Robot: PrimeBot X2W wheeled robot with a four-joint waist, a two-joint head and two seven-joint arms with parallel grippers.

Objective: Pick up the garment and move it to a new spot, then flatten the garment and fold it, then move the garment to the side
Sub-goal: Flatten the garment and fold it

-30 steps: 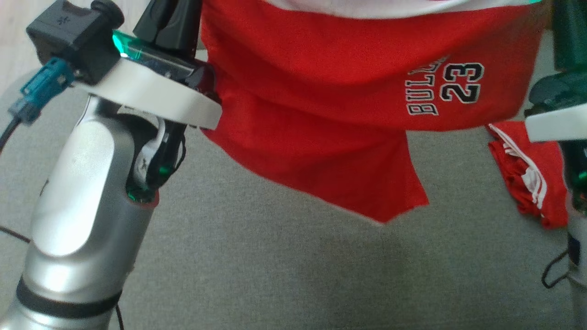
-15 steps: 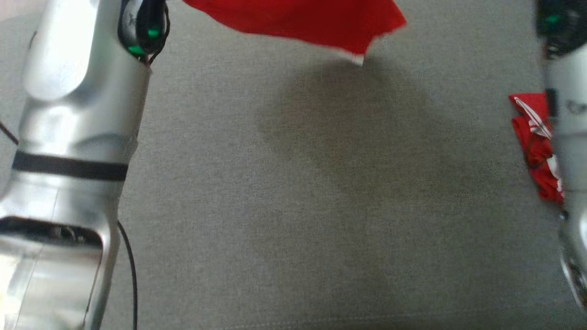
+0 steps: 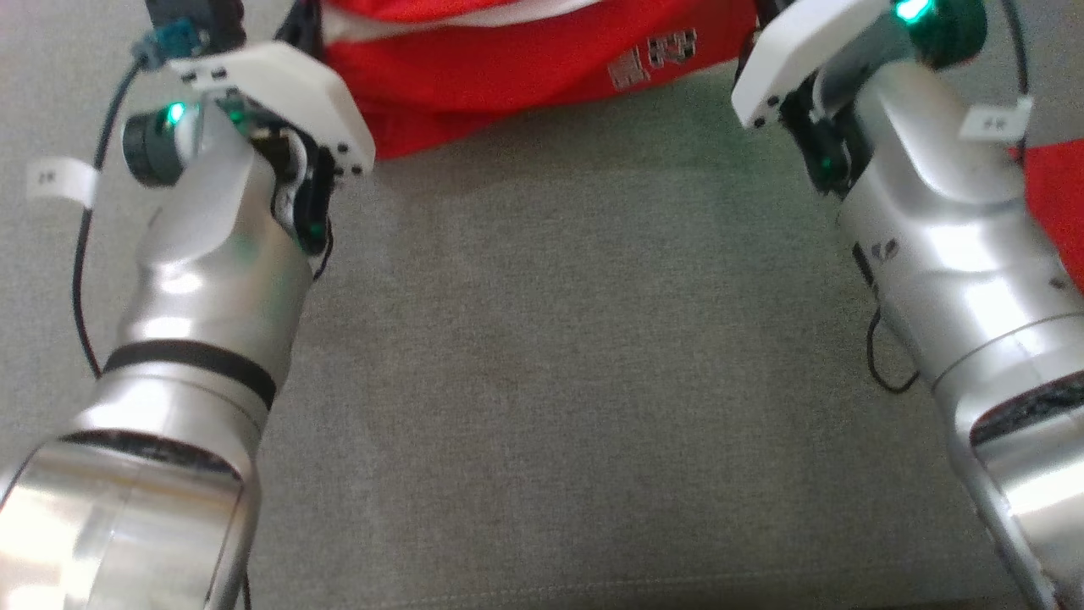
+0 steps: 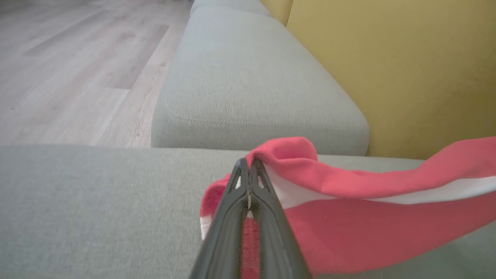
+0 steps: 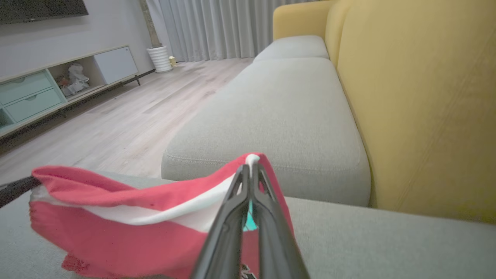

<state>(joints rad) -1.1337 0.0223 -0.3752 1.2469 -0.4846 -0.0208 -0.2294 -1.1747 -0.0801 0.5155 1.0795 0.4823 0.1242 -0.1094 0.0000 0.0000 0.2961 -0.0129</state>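
Soft, even daylight with only faint shadows. In the head view, glare whitens the silver left forearm (image 3: 182,280), and the print on the garment (image 3: 525,68) is smeared by blur. The wrist views look sharper (though the left end effector (image 4: 248,164), close to the lens, goes soft).

Grey sofa seat (image 5: 271,116); yellow backrest (image 5: 418,97); wood floor (image 5: 116,128); pale curtains (image 5: 217,27).

Head cam looks steeply down, pretty close, onto the grey fabric sofa cushion (image 3: 542,381), with both silver robot forearms (image 3: 203,280) reaching up-frame. Each wrist cam sits low right behind its own fingers, left gripper (image 4: 248,164) and right gripper (image 5: 251,170), and looks level along them across the seat. The yellow upholstered sofa backrest (image 4: 387,58) is off to the fingers' right. All three views share the red fabric garment with a white band (image 3: 525,68) and that cushion.
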